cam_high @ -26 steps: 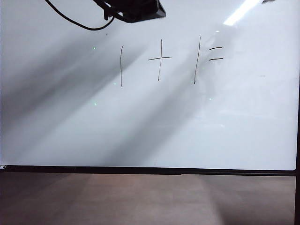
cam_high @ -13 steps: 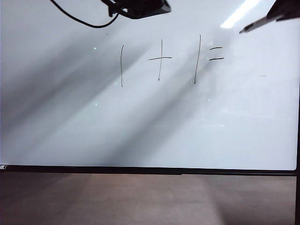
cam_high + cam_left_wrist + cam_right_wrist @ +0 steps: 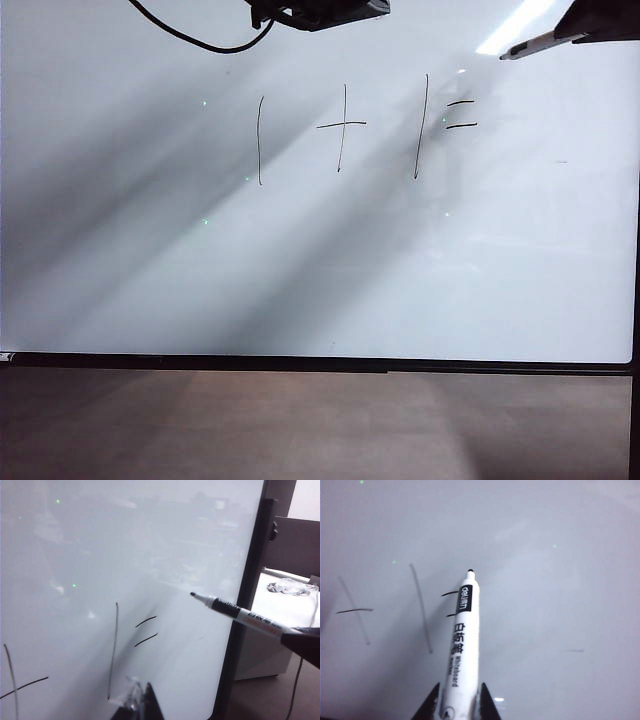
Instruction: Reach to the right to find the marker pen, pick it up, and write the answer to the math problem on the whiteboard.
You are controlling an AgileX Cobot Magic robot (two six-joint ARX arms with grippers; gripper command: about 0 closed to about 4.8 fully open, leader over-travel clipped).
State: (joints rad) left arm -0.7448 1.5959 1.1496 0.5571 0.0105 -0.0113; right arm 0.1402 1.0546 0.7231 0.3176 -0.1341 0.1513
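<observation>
The marker pen (image 3: 461, 650) is being gripped between the fingers of the right gripper (image 3: 456, 700), its tip held near the two dashes of the math problem (image 3: 365, 130) on the whiteboard (image 3: 300, 290). The left gripper (image 3: 145, 700) is being kept high by the board; whether its fingers are open cannot be told.

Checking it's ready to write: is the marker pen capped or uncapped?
Uncapped. The marker pen, held in the right gripper, shows its bare dark tip, aimed at the whiteboard beside the equals sign.
</observation>
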